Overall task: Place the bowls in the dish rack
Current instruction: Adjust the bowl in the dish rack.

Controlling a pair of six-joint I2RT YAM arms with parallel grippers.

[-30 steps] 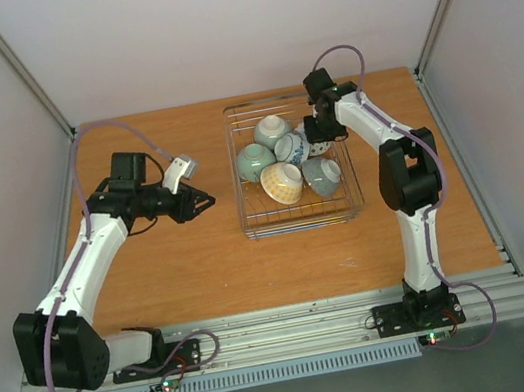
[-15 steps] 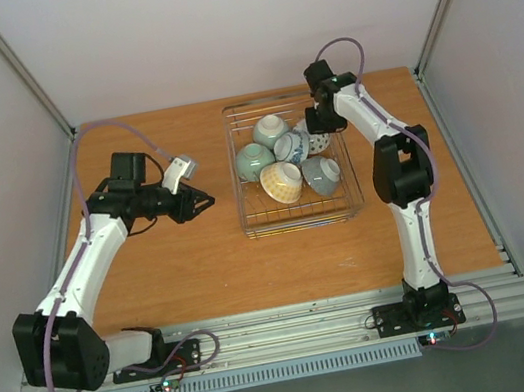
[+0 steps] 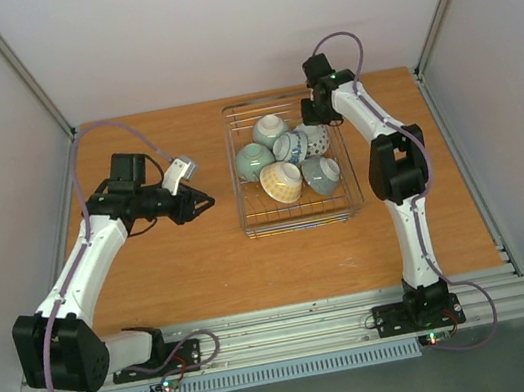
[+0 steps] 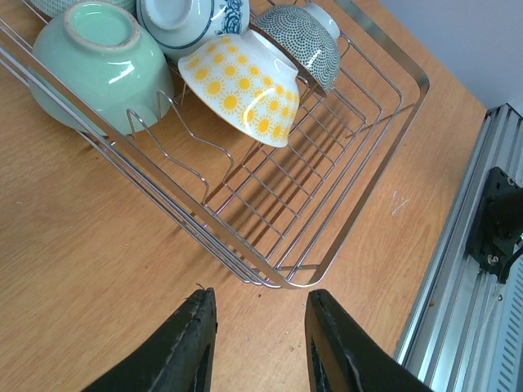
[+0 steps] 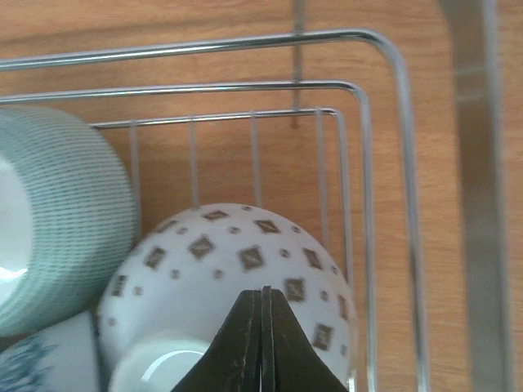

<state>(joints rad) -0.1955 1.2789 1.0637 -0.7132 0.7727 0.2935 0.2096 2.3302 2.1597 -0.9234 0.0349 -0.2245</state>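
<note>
The left arm [image 3: 82,268] folds at an elbow low on the near left, then runs forward and inward, with the left jaws pointing toward the middle. The left jaws stand partly apart with nothing between them, and their two dark fingers [image 4: 186,347] show a clear gap. The right arm [image 3: 411,220] rises from its base, bends at the elbow and stretches far forward, wrist tipped down. The right jaws are pressed together, fingers [image 5: 245,343] meeting in one seam, gripping nothing.

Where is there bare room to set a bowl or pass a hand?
Free: in the dish rack, the near strip between the yellow bowl and front rim; the table between rack and arm bases. Crowded: its far half, bowls touching, right gripper over the spotted bowl.
</note>
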